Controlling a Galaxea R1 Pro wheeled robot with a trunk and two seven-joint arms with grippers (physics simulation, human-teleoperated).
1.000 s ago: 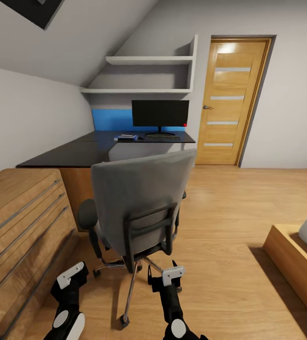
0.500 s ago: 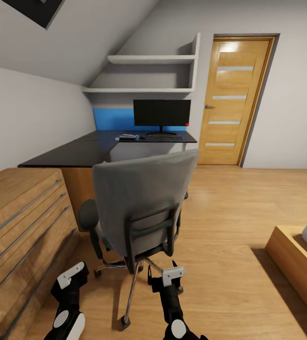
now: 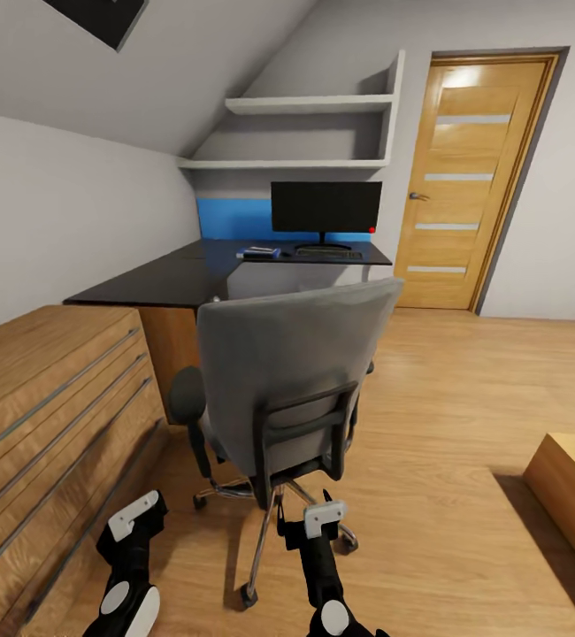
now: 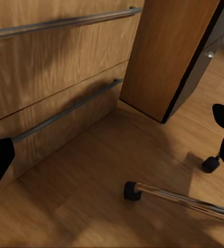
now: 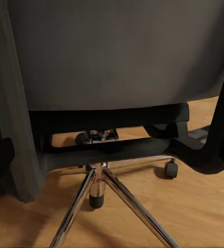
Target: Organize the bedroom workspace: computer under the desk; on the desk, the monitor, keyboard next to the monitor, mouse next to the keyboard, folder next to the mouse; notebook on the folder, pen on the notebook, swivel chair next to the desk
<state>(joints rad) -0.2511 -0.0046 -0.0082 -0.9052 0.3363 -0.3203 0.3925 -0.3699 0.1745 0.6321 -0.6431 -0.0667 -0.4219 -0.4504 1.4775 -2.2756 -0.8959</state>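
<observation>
Light wood floor (image 3: 464,425) runs across the attic room, glossy enough to catch soft shadows. The walls (image 3: 57,203) are grey-white, and a sloped ceiling (image 3: 208,62) comes down on the left, with the corner of a black-framed skylight (image 3: 102,16) set into it. At the far end two white shelves (image 3: 310,104) sit one above the other in the alcove, above a blue panel (image 3: 233,218) on the wall. To their right stands an oak door (image 3: 473,177) with frosted glass strips and a metal handle. Low oak drawers (image 3: 49,416) with long steel pulls line the left wall. A low wooden platform (image 3: 571,487) juts in at the right edge.
</observation>
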